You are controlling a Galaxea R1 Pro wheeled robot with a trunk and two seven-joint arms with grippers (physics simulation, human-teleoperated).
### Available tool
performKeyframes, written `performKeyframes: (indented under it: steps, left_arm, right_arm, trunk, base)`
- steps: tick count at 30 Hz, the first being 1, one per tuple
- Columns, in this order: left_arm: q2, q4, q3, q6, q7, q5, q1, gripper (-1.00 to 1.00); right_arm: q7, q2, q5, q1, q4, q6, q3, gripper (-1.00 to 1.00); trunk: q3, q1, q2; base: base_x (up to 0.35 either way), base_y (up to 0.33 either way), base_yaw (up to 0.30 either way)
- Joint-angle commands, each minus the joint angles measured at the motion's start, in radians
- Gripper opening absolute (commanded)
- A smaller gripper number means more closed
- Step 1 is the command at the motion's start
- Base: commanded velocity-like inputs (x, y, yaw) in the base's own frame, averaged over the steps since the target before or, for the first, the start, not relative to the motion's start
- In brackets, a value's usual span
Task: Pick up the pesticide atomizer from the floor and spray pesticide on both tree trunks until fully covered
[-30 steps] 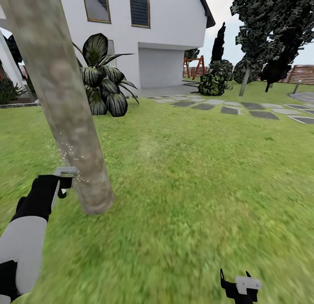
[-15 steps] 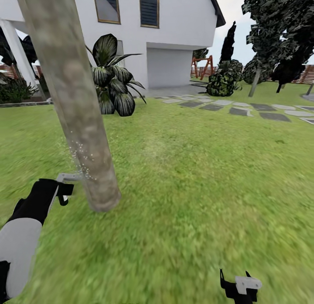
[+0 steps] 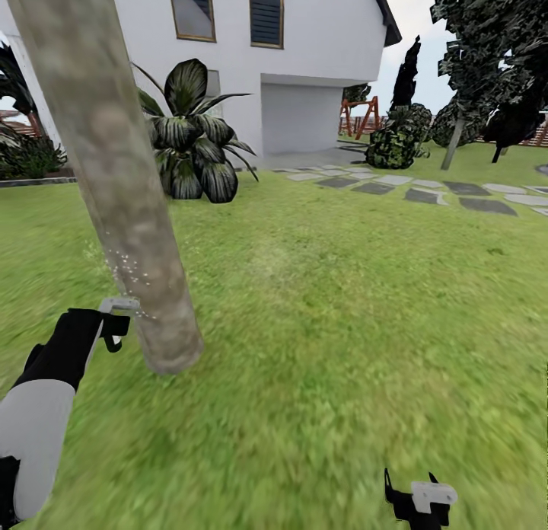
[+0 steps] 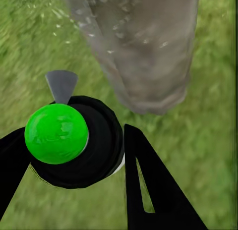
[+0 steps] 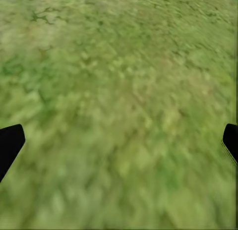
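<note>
Our left hand (image 4: 74,155) gripped the atomizer (image 4: 74,141) beside the trunk (image 3: 114,172); our right hand (image 5: 119,141) hung open, empty. We should sweep the nozzle around it.

I see a white house (image 3: 304,50) beyond the grass (image 3: 342,324). A broad-leaved shrub (image 3: 190,142) stands just before its wall, stepping stones (image 3: 426,191) lie right of its garage, a red frame (image 3: 356,115) behind.
</note>
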Motion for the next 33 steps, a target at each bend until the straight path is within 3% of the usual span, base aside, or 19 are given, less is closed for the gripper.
performKeyframes:
  steps: [1,14,24,31,33]
  left_arm:
    - [0.000,0.000,0.000,0.000,0.000,0.000,0.000,-1.00]
    - [0.000,-0.001,0.001,0.000,0.000,0.000,0.000,-1.00]
    - [-0.001,-0.007,0.004,0.000,0.000,0.002,-0.004,-1.00]
    - [-0.075,-0.118,-0.011,0.005,0.000,-0.002,-0.010,-1.00]
    - [-0.083,-0.122,-0.009,0.009,0.000,-0.002,-0.011,-1.00]
  right_arm:
    - [0.000,0.000,0.000,0.000,0.000,0.000,0.000,1.00]
    - [0.000,0.000,0.000,0.000,0.000,0.000,0.000,1.00]
    - [0.000,0.000,0.000,0.000,0.000,0.000,0.000,1.00]
    - [0.000,0.000,0.000,0.000,0.000,0.000,0.000,1.00]
    - [0.000,0.000,0.000,0.000,0.000,0.000,0.000,1.00]
  trunk:
    - [0.000,0.000,0.000]
    - [0.000,0.000,0.000]
    - [0.000,0.000,0.000]
    - [0.000,0.000,0.000]
    - [0.000,0.000,0.000]
  base:
    - [0.144,-0.237,0.000]
    - [0.107,-0.250,0.009]
    - [0.029,-0.261,0.256]
    - [0.077,-0.062,0.070]
    - [0.002,-0.001,0.001]
